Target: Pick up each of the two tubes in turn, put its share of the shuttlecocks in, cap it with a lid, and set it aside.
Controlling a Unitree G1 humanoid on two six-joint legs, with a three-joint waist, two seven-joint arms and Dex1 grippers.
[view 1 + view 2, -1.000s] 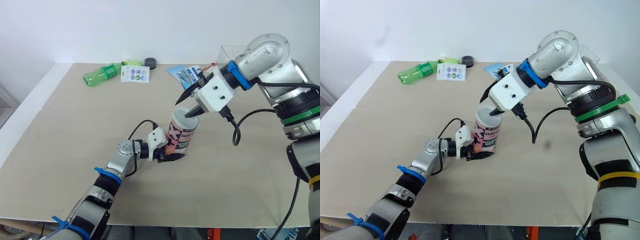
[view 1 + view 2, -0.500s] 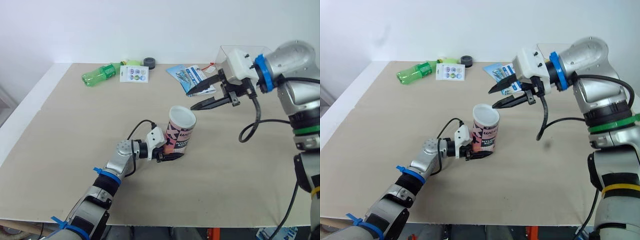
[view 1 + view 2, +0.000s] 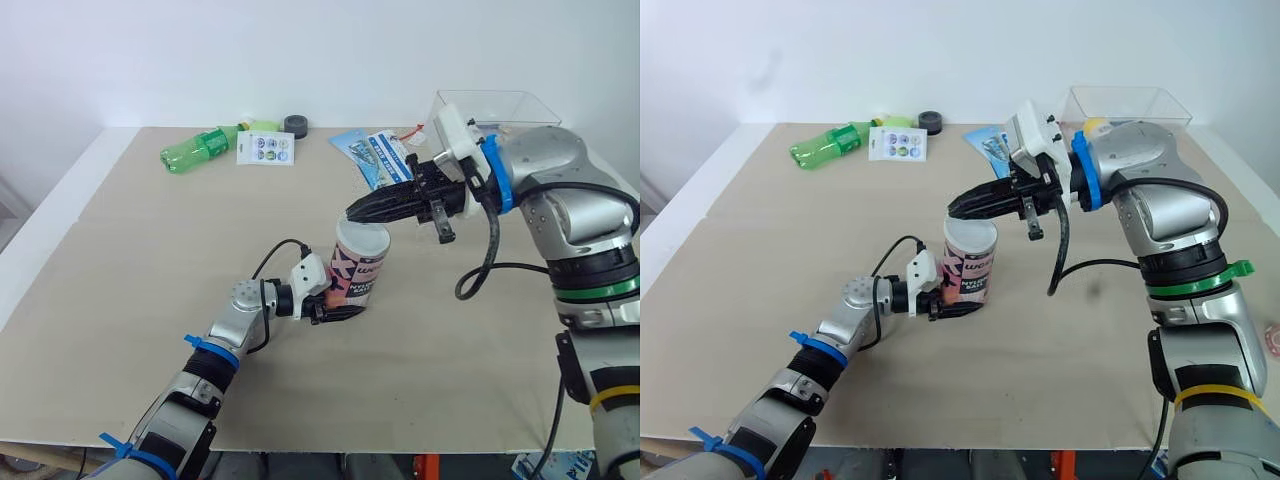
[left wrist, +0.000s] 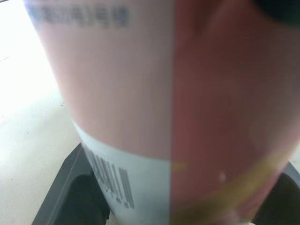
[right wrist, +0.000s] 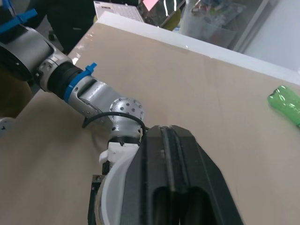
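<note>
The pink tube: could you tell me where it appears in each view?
Left eye view: pink tube centre, held by the left gripper.
Right eye view: tube centre.
Left wrist view: tube close up between the jaws.
Right wrist view: tube's white top under the right gripper.
Landmark: green bottle, in the eye and right wrist views.

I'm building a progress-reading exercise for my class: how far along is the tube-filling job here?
Done: nothing clearly finished. In hand: the left gripper clamps the pink tube near its base, slightly tilted, while the right gripper, fingers shut, hangs just over its white top; lid or open mouth, I cannot tell. Left: setting this tube aside, then the whole second tube.
</note>
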